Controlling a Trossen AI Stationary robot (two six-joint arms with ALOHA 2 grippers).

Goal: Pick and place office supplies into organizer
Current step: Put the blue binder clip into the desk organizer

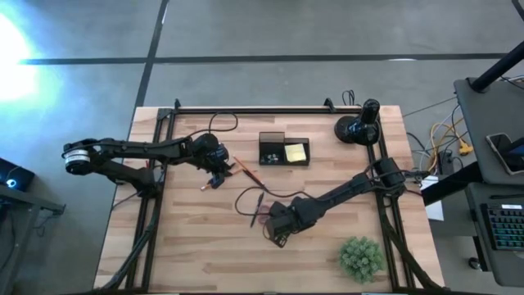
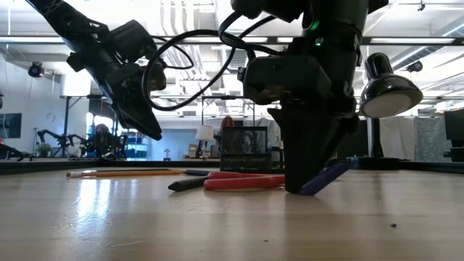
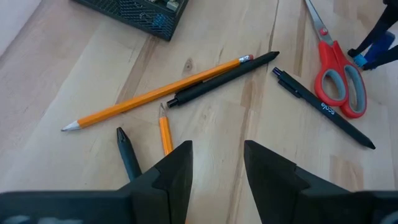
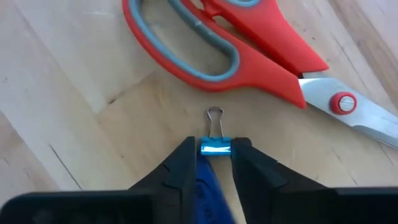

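Right wrist view showed the right gripper pressed to the table, its 2 fingers pinching a blue clip just beside the scissors, ready to lift; the organizer sat well apart. Left gripper hovered part-open over pencils.

A small blue binder clip is pinched between the right gripper's fingers just beside red-handled scissors, right of a pencil and black pens; the black organizer stands farther back, a yellow pad inside
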